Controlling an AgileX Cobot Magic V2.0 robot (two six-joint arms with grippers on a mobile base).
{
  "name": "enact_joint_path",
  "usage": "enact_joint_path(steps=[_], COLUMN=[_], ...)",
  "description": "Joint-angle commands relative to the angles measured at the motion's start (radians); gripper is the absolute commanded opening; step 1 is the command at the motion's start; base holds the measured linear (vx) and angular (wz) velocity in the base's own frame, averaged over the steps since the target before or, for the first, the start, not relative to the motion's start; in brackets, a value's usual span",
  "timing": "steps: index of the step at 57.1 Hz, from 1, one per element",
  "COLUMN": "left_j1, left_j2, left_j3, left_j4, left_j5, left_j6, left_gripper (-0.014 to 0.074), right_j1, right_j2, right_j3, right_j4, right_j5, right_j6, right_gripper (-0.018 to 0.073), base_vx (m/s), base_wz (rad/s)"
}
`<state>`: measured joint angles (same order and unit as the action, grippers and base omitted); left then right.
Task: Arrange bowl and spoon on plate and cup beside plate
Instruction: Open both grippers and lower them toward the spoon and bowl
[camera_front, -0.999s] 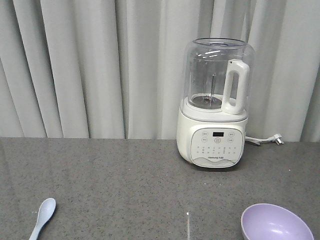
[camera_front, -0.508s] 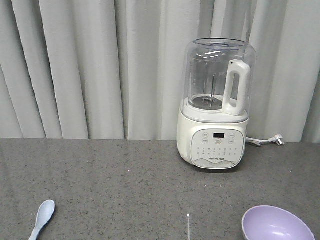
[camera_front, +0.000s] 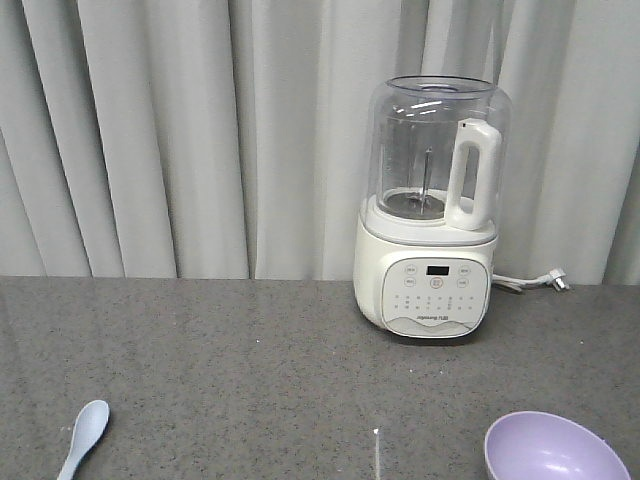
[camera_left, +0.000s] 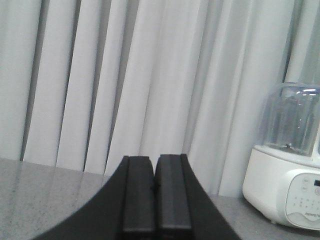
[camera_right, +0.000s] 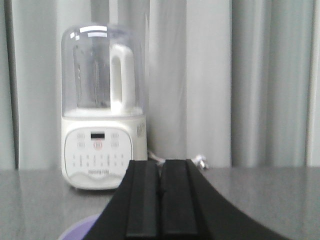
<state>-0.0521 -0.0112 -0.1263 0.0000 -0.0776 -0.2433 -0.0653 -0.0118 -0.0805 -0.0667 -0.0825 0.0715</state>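
Note:
In the front view the lavender bowl (camera_front: 555, 448) sits at the bottom right of the grey counter, cut by the frame edge. The pale blue spoon (camera_front: 84, 436) lies at the bottom left, scoop pointing away. The plate and the cup are out of view. Neither gripper shows in the front view. In the left wrist view my left gripper (camera_left: 155, 165) is shut with nothing between its fingers, held above the counter. My right gripper (camera_right: 160, 167) is shut and empty too, with a sliver of the bowl (camera_right: 80, 230) below its left side.
A white blender with a clear jug (camera_front: 430, 210) stands at the back right of the counter (camera_front: 250, 370), its cord and plug (camera_front: 545, 280) trailing right. Grey curtains (camera_front: 180, 130) hang behind the counter. The blender (camera_left: 290, 175) also shows in the left wrist view.
The front view has not shifted: the bowl and spoon sit at the same height in the frame as a second ago. Nothing on the counter has moved.

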Motion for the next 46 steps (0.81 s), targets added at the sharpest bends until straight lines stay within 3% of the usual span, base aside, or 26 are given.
enact_joint_path(steps=[1, 7, 14, 19, 30, 35, 46], left_j1=[-0.001, -0.003, -0.003, -0.005, -0.005, -0.021, -0.038], left_j2=[0.009, 0.162, 0.415, 0.577, 0.737, 0.768, 0.795], left_j3=[-0.14, -0.338, -0.618, -0.734, -0.765, -0.765, -0.765], left_j4=[0.019, 0.036, 0.037, 0.038, 0.0, -0.026, -0.026], left_j5=[-0.032, -0.019, 0.134, 0.178, 0.138, 0.14, 0.147], left_j6=[0.038, 0.119, 0.19, 0.267, 0.263, 0.259, 0.261], left_gripper=[-0.0006, -0.0006, -0.0006, -0.0006, -0.0006, 0.0006, 0.0134], right_j1=[-0.001, -0.001, 0.0, 0.0, 0.001, 0.001, 0.001], right_j2=[0.04, 0.193, 0.423, 0.559, 0.704, 0.712, 0.712], right_j3=[-0.171, -0.39, -0.63, -0.722, -0.745, -0.745, -0.745], right_j4=[-0.019, -0.023, -0.036, -0.037, -0.004, -0.007, -0.013], right_j5=[-0.05, -0.017, -0.021, -0.029, 0.0, 0.076, 0.176], right_j6=[-0.012, -0.038, -0.049, -0.043, -0.032, -0.034, -0.042], right_gripper=[-0.0008, -0.0008, -0.0008, -0.0008, -0.0008, -0.0004, 0.0088], base_vx=[0.0, 0.0, 0.0, 0.0, 0.0, 0.0, 0.0], base_wz=[0.0, 0.0, 0.0, 0.0, 0.0, 0.0, 0.0])
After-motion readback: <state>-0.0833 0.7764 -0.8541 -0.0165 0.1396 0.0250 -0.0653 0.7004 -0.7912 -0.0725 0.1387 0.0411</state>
